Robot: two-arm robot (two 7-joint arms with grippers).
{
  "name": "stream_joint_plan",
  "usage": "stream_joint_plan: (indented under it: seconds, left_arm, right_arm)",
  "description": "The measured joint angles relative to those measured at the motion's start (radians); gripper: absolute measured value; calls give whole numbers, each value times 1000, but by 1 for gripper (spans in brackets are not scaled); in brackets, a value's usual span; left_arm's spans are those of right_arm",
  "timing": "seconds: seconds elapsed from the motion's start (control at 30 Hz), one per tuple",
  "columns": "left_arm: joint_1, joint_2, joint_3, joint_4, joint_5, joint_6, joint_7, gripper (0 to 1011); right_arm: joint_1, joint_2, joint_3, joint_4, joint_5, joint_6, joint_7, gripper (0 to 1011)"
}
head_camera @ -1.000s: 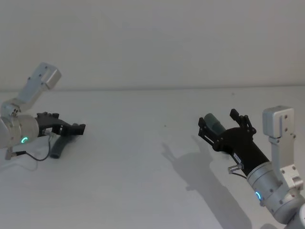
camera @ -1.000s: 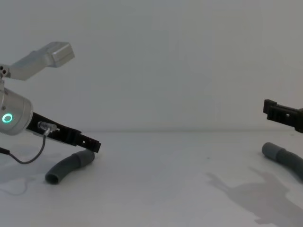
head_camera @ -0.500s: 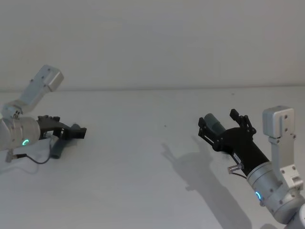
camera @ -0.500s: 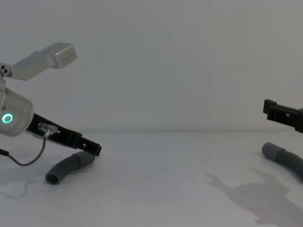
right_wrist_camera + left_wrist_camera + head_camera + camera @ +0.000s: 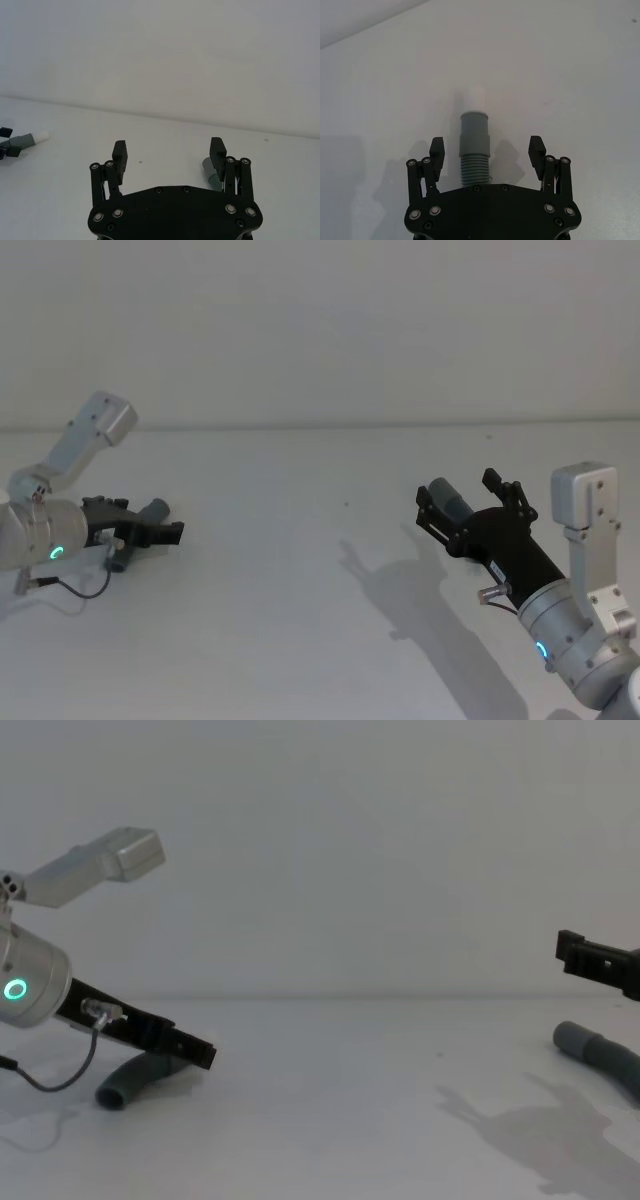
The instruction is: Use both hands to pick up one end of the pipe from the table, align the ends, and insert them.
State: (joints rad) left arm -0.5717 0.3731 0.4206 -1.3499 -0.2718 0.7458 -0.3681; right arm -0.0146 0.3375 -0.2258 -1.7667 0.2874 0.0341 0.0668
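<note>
Lying beneath spread left hand [image 5: 487,146]: grey ribbed pipe [image 5: 474,167], whitish-tipped cuff [image 5: 474,131].

A plain pale grey wall [image 5: 320,330] stood behind the table [image 5: 290,650], meeting its white matte top along a straight line. Soft grey shadows [image 5: 405,590] lay on that top.

Left gripper [image 5: 160,526] low over pipe end [image 5: 155,508]; right gripper [image 5: 456,489] high over second pipe.

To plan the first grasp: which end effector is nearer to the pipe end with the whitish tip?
Left. The left end effector, open, has the whitish-tipped end between its fingers. The right end effector is far across the table, high over a second pipe.
</note>
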Motion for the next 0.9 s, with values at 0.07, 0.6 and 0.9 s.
stream_joint_plan:
  seconds: [0.07,0.6,0.9]
  left_arm:
    - [2,0,-1,-1,0,0,1,1002]
    - [24,-2,-12,-11,9,-1,7,1002]
    - [29,-2,-14,-12,10,-2,8,1002]
  right_arm:
    - [0,0,0,0,0,0,0,1002]
    - [0,0,0,0,0,0,0,1002]
    - [0,0,0,0,0,0,0,1002]
